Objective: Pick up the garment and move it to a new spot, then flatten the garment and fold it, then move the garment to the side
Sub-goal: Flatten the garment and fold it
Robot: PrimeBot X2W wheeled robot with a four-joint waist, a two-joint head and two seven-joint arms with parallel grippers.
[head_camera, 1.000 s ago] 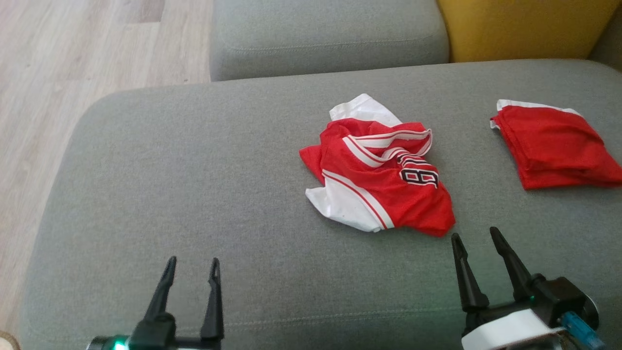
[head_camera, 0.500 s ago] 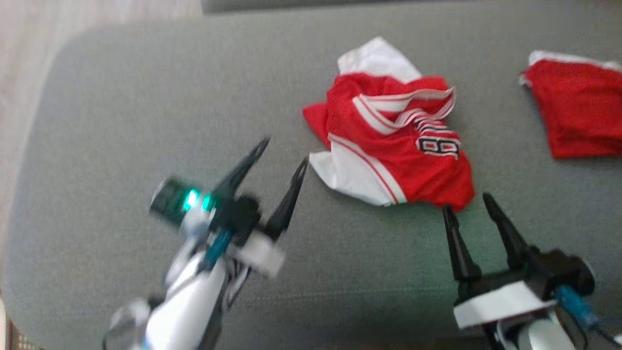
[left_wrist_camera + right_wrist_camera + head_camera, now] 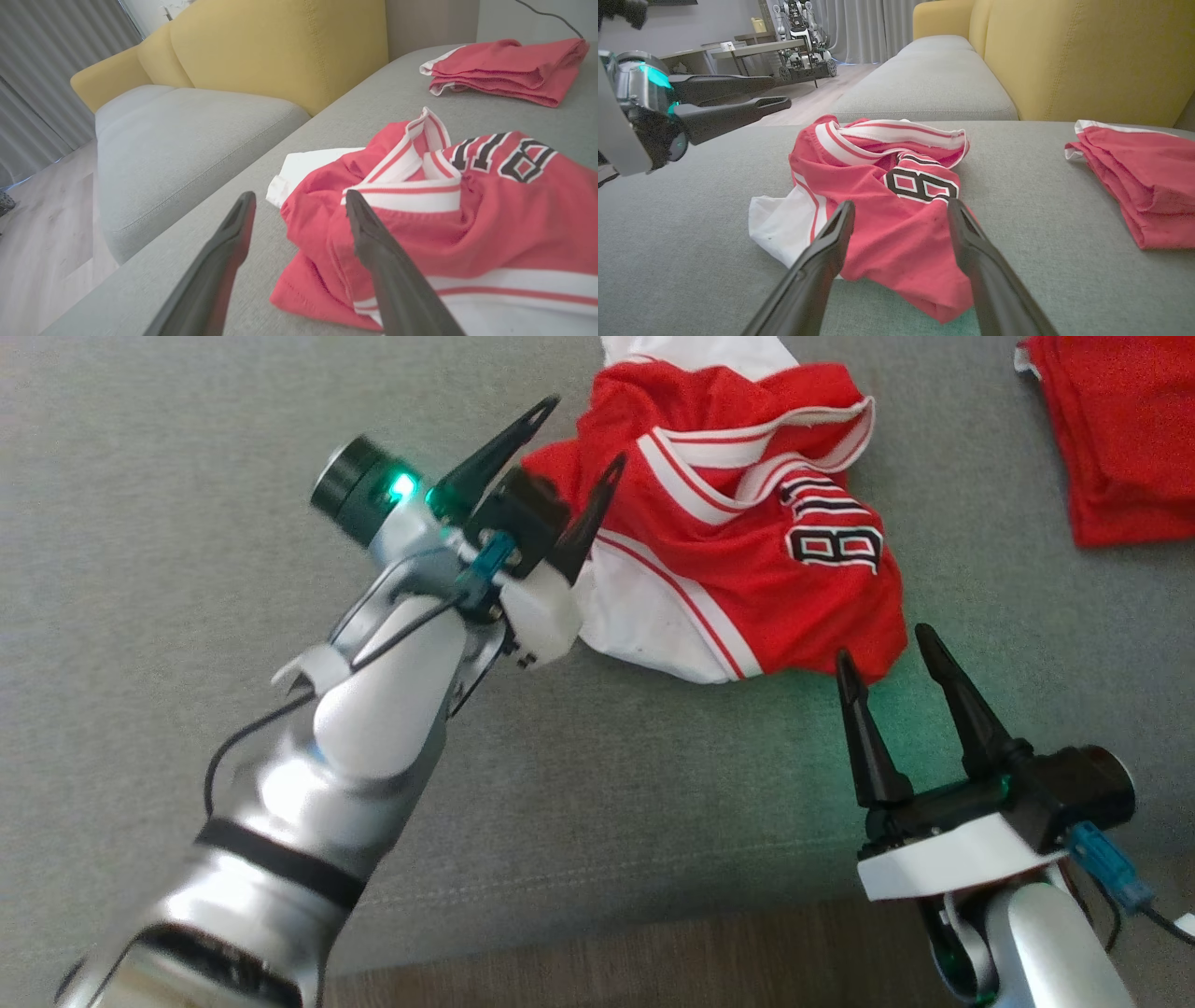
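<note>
While the crumpled red-and-white jersey (image 3: 747, 523) lies on the grey sofa seat (image 3: 187, 476), just ahead of the right gripper (image 3: 884, 641) and at the tips of the left gripper (image 3: 588, 429), both spread wide and empty, the pick-up step seems in hand, calling for lowering and pinching cloth.

Grey fabric sofa seat (image 3: 187, 476) is carrying everything here. A red-and-white jersey (image 3: 747, 569) is lying crumpled right on the cushion, and a folded red garment (image 3: 1120, 429) is sitting well apart, off to its right.
</note>
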